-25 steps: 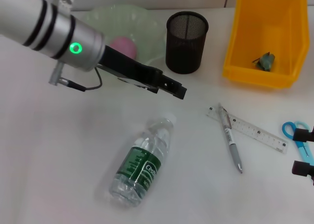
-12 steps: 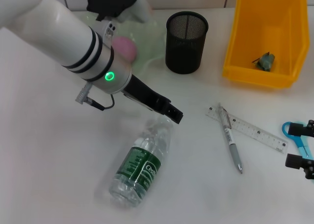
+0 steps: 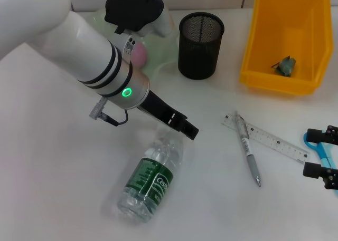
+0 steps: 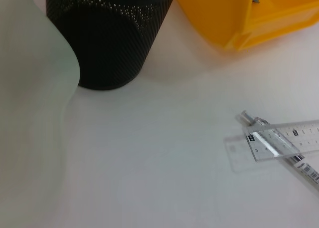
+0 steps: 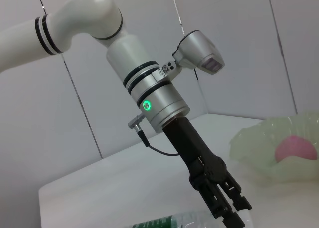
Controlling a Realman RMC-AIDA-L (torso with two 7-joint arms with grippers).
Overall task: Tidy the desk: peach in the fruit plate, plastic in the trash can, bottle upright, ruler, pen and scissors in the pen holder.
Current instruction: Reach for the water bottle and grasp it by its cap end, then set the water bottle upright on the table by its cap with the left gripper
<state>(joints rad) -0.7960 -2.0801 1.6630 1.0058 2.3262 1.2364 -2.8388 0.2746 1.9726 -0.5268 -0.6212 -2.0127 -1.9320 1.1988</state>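
The left claw (image 3: 188, 129), fingers parted and empty, hangs just above the cap end of the water bottle (image 3: 150, 177), which lies flat on the tabletop (image 3: 63, 188) with its long axis running away beneath the claw (the right claw (image 3: 323, 155) sits well apart).

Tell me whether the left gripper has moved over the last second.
Yes. The left gripper has swung away from the pen holder and down toward the cap end of the lying bottle.
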